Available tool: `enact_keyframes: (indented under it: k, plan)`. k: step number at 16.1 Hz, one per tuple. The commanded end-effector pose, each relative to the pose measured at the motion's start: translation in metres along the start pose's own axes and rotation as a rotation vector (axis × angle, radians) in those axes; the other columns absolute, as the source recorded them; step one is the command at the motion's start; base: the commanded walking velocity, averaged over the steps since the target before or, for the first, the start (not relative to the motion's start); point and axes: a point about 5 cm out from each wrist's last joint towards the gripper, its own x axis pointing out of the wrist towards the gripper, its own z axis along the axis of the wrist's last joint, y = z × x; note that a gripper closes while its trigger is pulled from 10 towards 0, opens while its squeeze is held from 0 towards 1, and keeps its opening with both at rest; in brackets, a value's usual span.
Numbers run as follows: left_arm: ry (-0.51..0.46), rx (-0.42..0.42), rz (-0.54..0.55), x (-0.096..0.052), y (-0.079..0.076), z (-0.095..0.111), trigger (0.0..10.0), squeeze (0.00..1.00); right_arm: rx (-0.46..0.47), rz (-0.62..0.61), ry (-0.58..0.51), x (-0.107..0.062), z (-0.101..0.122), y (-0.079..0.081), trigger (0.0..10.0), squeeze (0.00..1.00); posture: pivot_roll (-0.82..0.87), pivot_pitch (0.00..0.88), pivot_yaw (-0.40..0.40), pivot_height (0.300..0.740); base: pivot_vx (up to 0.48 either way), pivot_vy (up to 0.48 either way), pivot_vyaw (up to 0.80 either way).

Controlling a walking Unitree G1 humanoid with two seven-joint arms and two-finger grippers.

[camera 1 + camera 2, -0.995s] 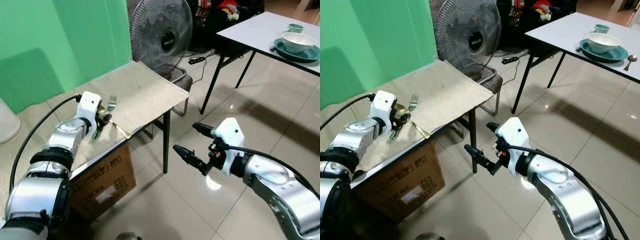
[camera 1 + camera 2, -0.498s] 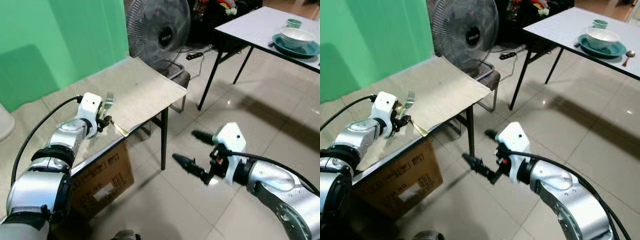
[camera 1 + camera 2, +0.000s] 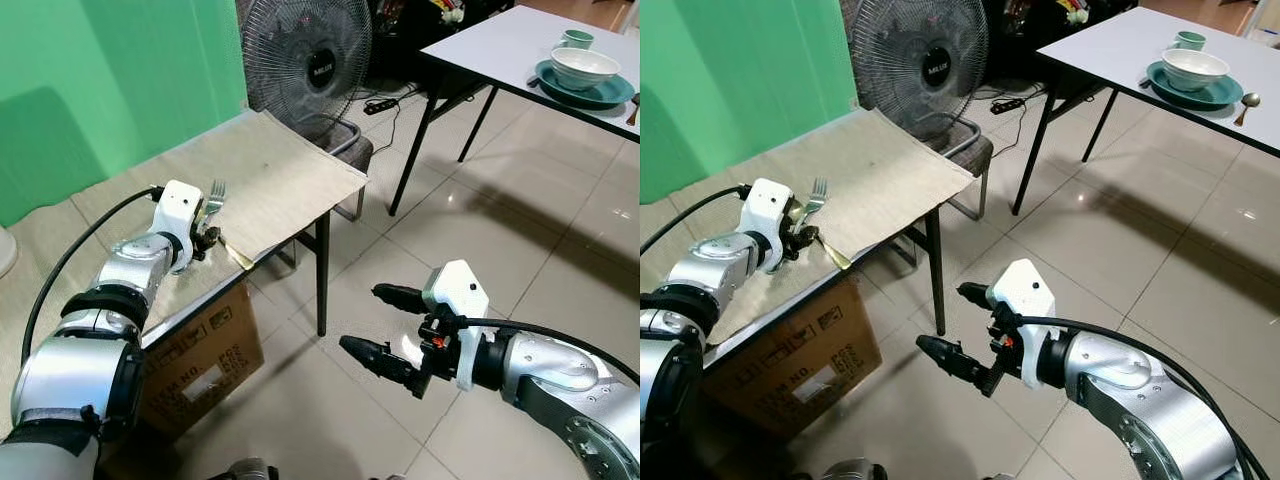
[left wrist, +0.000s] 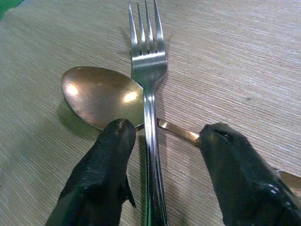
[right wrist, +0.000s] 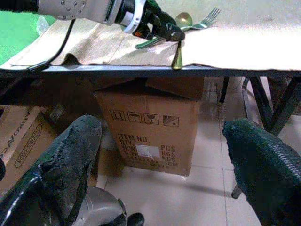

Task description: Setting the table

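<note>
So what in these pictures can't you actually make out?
- Left wrist view: the silver metal fork handle and gold spoon handle run out of sight behind the left end effector fingers and the picture's lower edge.
- Right wrist view: the brown cardboard box's white label is too small to read.
- Left eye view: the white bowl on the teal plate is too far away to show its contents.
</note>
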Motion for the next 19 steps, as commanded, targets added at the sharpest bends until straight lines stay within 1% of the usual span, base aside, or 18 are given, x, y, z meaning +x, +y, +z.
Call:
enact_keyframes:
  k: [1, 3, 11, 15, 19]
  plan:
    - [0.067, -0.003, -0.008, -0.001, 0.000, -0.012, 0.0, 0.00, -0.016, 0.006, -0.003, -0.003, 0.005, 0.000, 10.0, 0.00, -0.06, 0.087, 0.008, 0.740, 0.000, 0.000, 0.00]
    - [0.084, 0.001, -0.011, -0.002, 0.002, -0.013, 0.0, 0.00, -0.022, 0.008, -0.001, -0.002, 0.007, 0.000, 10.0, 0.00, -0.06, 0.084, 0.007, 0.740, 0.000, 0.000, 0.00]
    - [0.103, 0.004, -0.003, -0.003, 0.006, -0.013, 0.0, 0.00, -0.034, 0.011, -0.003, -0.003, 0.009, -0.005, 10.0, 0.00, -0.05, 0.059, 0.002, 0.740, 0.000, 0.000, 0.00]
    - [0.068, 0.005, 0.011, -0.003, 0.007, -0.007, 0.0, 0.00, -0.048, -0.002, -0.006, -0.002, 0.010, -0.008, 10.0, 0.00, -0.05, 0.042, 0.006, 0.740, 0.000, 0.000, 0.00]
    - [0.010, -0.006, -0.010, -0.002, 0.007, 0.006, 0.0, 0.00, -0.061, -0.030, -0.021, -0.002, 0.012, -0.014, 10.0, 0.00, -0.05, 0.019, 0.015, 0.740, 0.000, 0.000, 0.00]
